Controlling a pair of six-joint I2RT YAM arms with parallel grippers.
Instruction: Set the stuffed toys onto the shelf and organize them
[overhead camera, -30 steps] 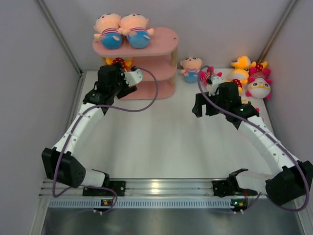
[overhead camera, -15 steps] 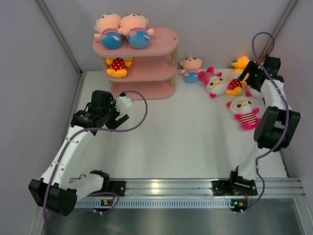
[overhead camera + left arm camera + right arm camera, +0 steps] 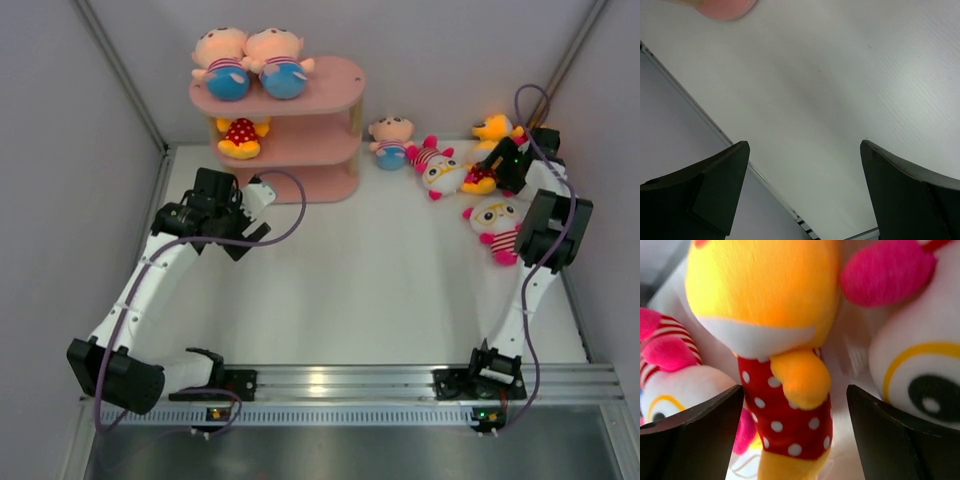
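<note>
Moved closer to yellow-orange plush toy with red white-dotted body (image 3: 790,432) with right gripper (image 3: 795,400), jaws wide on either side, not gripping. Kept left gripper (image 3: 805,152) spread wide above white table (image 3: 840,75). Left toy at back right, well apart from pink three-tier oval-board shelf (image 3: 335,82).

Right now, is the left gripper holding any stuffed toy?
No: in the left wrist view the left gripper stands open with only white table between its fingers.
</note>
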